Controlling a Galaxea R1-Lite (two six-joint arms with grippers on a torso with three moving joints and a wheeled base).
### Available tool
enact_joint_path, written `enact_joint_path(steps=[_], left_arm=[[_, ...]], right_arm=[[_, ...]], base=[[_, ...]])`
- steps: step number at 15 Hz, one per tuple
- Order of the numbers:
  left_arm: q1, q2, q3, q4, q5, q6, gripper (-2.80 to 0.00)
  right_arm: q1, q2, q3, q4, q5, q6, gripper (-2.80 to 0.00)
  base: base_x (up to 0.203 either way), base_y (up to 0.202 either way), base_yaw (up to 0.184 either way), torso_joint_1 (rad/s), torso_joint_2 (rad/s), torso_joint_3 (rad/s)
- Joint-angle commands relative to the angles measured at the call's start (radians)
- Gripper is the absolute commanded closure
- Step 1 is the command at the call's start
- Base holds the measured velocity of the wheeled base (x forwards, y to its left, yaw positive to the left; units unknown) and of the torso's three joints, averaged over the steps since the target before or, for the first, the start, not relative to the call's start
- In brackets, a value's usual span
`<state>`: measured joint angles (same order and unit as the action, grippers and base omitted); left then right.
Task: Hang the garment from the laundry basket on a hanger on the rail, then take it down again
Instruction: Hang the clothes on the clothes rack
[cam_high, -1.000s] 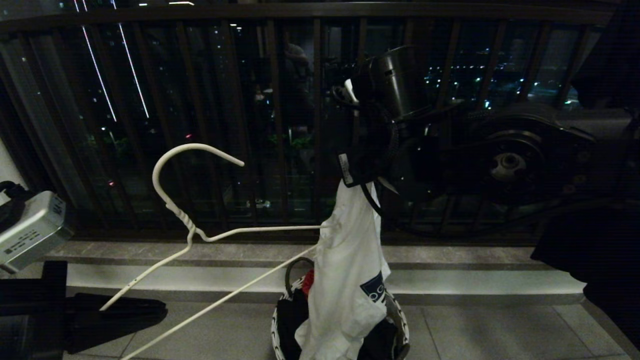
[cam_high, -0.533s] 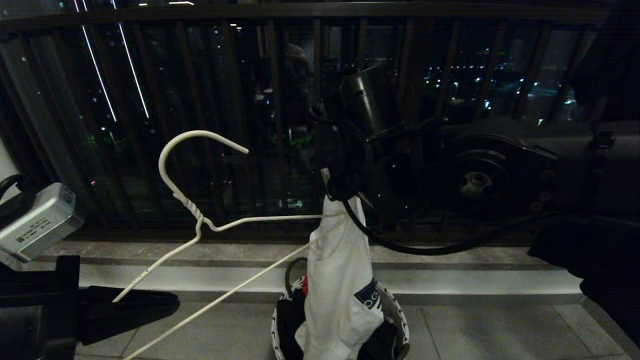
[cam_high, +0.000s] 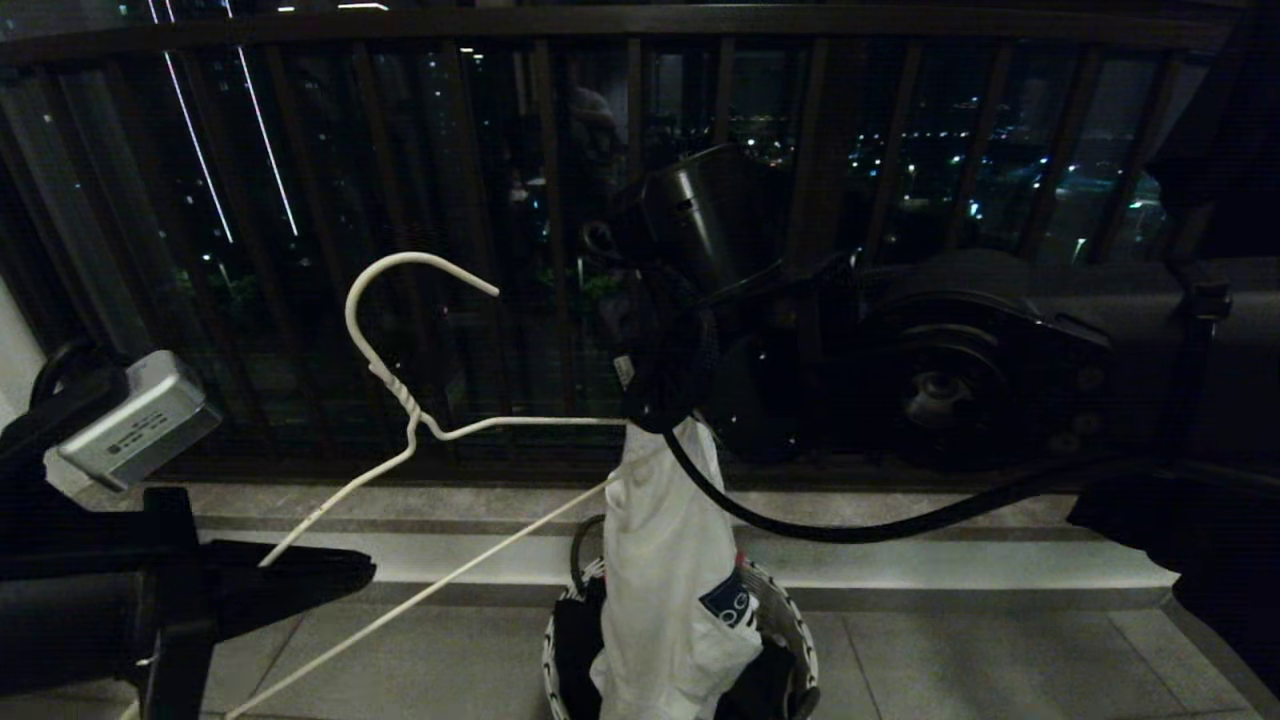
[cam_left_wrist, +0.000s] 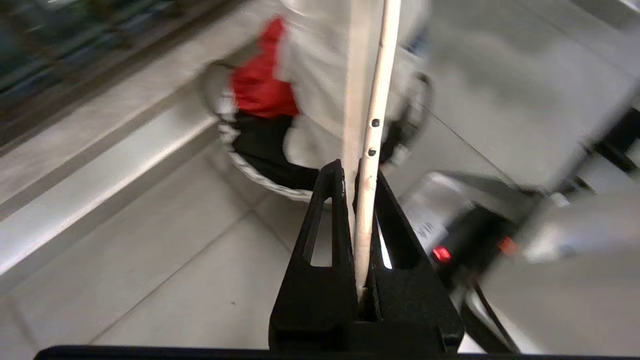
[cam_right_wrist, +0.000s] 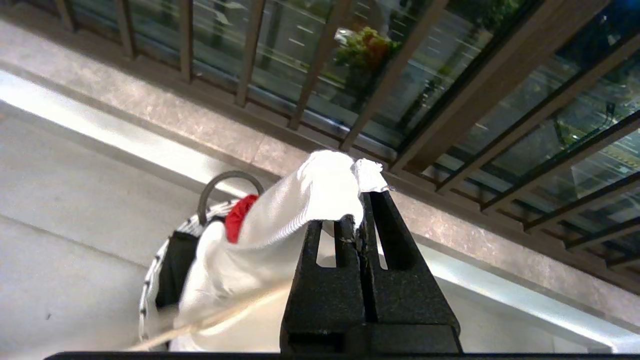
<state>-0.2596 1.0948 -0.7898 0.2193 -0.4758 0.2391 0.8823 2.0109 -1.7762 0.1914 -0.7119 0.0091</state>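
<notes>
- Right claw (cam_right_wrist: 361, 212) is clenched on a top fold of the garment (cam_high: 665, 590), holding it up above the laundry basket (cam_high: 795, 625); the shirt's lower end hangs down into the basket, beside a red cloth (cam_right_wrist: 239, 217) and a black garment (cam_left_wrist: 267, 150).
- Left claw (cam_left_wrist: 356, 182) is clenched on the near shoulder wire of the hanger (cam_high: 420, 420), on the robot's left, well above the floor (cam_high: 450, 650).
- Key relation: the hanger's long axis runs level from the left claw toward the shirt, and its far shoulder end meets the cloth just under the right claw. Judging by this, the next move is to feed that end into the shirt's opening.
- Whether the wire tip is inside the neck or merely against the fabric cannot be told.
- Nothing here shows the rail; only a dark window railing (cam_high: 640, 20) stands behind.
</notes>
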Motion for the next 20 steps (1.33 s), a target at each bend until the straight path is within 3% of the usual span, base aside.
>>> enact_joint_path(steps=[1, 4, 9, 12, 18, 20], left_arm=[[0.0, 0.032, 0.002, -0.022, 0.051, -0.03, 0.0], [0.0, 0.03, 0.001, -0.023, 0.123, -0.025, 0.0], [0.0, 0.013, -0.004, -0.023, 0.158, -0.026, 0.0], [0.0, 0.028, -0.003, -0.055, 0.225, -0.025, 0.0], [-0.019, 0.06, 0.024, -0.109, 0.218, -0.036, 0.0], [-0.038, 0.082, 0.058, -0.194, 0.219, -0.041, 0.0]], right_arm=[[0.006, 0.0, -0.002, 0.01, -0.004, 0.0, 0.0], [0.004, 0.0, -0.003, 0.02, -0.006, 0.0, 0.0], [-0.005, -0.001, -0.005, 0.052, -0.006, 0.0, 0.0], [0.006, -0.003, -0.003, 0.065, -0.002, 0.003, 0.0], [0.039, 0.028, -0.078, 0.077, 0.035, 0.011, 0.0], [0.048, 0.047, -0.118, 0.081, 0.043, 0.012, 0.0]], base=[[0.0, 0.0, 0.0, 0.0, 0.0, 0.0], [0.0, 0.0, 0.0, 0.0, 0.0, 0.0], [0.0, 0.0, 0.0, 0.0, 0.0, 0.0], [0.0, 0.0, 0.0, 0.0, 0.0, 0.0], [0.0, 0.0, 0.0, 0.0, 0.0, 0.0], [0.0, 0.0, 0.0, 0.0, 0.0, 0.0]])
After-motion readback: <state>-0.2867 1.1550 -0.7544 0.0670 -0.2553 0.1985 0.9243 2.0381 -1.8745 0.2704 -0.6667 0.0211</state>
